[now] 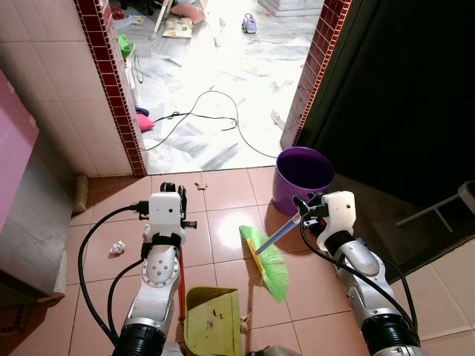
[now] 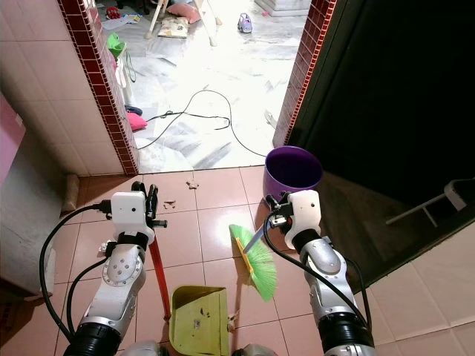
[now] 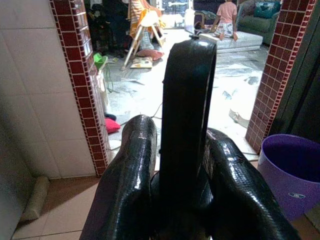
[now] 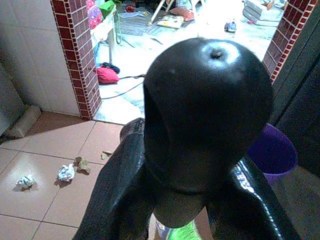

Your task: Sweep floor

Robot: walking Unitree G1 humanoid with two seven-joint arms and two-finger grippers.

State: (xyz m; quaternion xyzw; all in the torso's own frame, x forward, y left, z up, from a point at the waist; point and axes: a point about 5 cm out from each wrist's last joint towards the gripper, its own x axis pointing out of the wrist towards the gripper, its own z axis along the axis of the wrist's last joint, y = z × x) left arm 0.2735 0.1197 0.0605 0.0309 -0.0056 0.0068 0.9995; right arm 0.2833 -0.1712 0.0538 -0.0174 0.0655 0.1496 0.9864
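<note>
right end effector (image 1: 300, 205) closed on the blue handle of a green broom (image 1: 269, 264), bristles on the tiled floor (image 1: 223, 222) just left of a purple bucket (image 1: 303, 180). black knob at the handle's end clamped between the fingers (image 4: 117, 200) in the right wrist view. left end effector (image 1: 171, 191) closed on the upright red handle of a yellow-green dustpan (image 1: 214, 321), pan resting on the floor near the robot's base, with small crumbs inside. black handle top gripped between the fingers (image 3: 131, 185) in the left wrist view. crumpled paper (image 1: 116, 248) on the tile left of the left arm; small scrap (image 1: 200, 185) near the doorway. beyond the red-tiled doorway, a black cable (image 1: 215, 119) looped on a marble floor.
</note>
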